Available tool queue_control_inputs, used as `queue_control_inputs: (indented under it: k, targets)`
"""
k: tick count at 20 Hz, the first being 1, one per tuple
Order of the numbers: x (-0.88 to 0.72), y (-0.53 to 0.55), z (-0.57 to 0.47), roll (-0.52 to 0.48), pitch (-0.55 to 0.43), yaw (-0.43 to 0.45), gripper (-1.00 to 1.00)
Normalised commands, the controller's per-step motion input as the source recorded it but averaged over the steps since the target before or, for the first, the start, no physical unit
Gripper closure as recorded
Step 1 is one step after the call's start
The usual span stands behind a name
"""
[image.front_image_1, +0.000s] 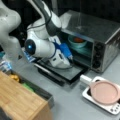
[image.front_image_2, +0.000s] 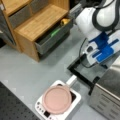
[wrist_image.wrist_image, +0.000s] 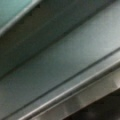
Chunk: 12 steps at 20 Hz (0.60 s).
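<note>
The arm's blue-fingered gripper (image.front_image_1: 69, 55) reaches into the mouth of the toaster oven (image.front_image_1: 100, 32), just above its lowered door (image.front_image_1: 65, 71), with a teal bowl (image.front_image_1: 77, 41) on the rack just beyond it; whether its jaws are apart or together cannot be told. Near the oven's front, a pink pan (image.front_image_2: 57, 99) sits on a white hot plate (image.front_image_2: 75, 101). A wooden cabinet's open drawer (image.front_image_2: 50, 40) lies well apart from the oven.

The end effector (image.front_image_1: 70, 57), blue at its tip, reaches into the mouth of a toaster oven (image.front_image_1: 100, 37) above the oven's lowered door (image.front_image_1: 63, 71). Inside sits a teal bowl (image.front_image_1: 77, 41) holding something red. On the grey tabletop (image.front_image_1: 67, 100) toward a front view's bottom right, a pink pan (image.front_image_1: 104, 92) rests on a white hot plate (image.front_image_1: 112, 106). A wooden cabinet (image.front_image_1: 20, 100) fills the bottom left.
</note>
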Motion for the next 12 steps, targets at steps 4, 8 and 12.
queue_control_inputs:
  k: [4, 8, 12]
  targets:
    - [0.09, -0.01, 0.10, 0.199, -0.009, 0.010, -1.00]
    - [0.09, 0.02, 0.05, 0.145, -0.018, -0.024, -1.00]
    - [0.13, 0.09, -0.02, 0.126, -0.030, -0.052, -1.00]
